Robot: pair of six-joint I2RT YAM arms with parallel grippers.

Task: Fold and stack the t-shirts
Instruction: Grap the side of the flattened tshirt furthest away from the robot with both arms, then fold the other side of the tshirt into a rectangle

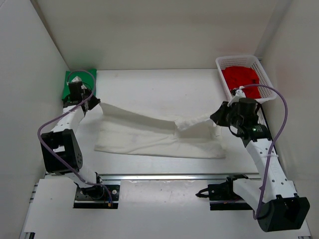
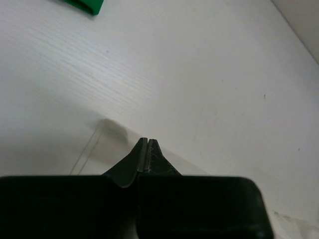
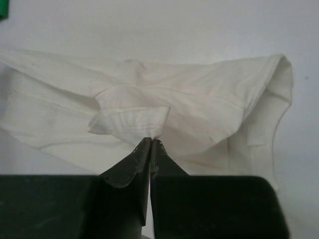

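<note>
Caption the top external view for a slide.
Left gripper and right gripper, both shut, stretch an off-white cloth t-shirt between them; green cloth shirt back-left, red shirt in white plastic mesh basket.

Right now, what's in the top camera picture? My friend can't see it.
An off-white t-shirt, partly lifted, stretches between the left pincer and right pincer, both shut on it. A green t-shirt lies far left; a red t-shirt sits in a white basket far right.
</note>
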